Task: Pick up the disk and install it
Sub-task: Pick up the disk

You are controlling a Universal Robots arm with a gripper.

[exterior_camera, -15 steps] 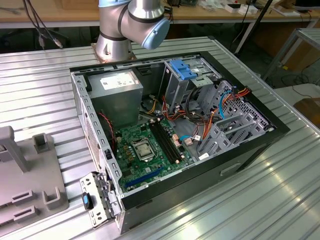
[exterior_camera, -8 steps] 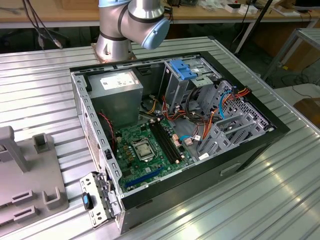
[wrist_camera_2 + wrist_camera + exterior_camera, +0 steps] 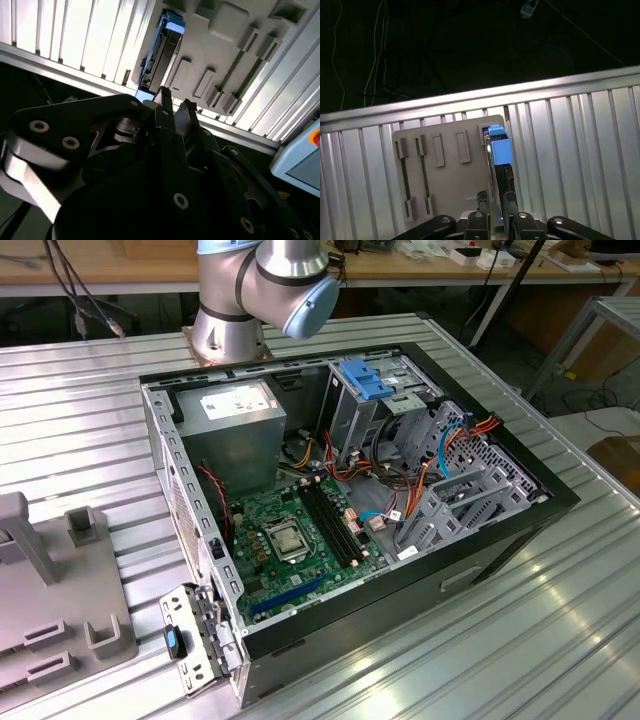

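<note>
**Hovering clear, nothing gripped**

The gripper [image 3: 495, 197] has its fingers narrowly parted, holding nothing, clear of the grey fixture [image 3: 450, 180]. The disk [image 3: 499, 145] stands on edge in a slot at the fixture's edge, blue carrier end showing. An open computer case [image 3: 400, 612] sits beside the fixture.

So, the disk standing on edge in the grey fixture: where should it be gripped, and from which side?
Grip the disk across its two flat faces at the exposed top edge, coming down from above. It stands on edge in a slot of the grey fixture, so probably only that thin edge is free.
</note>
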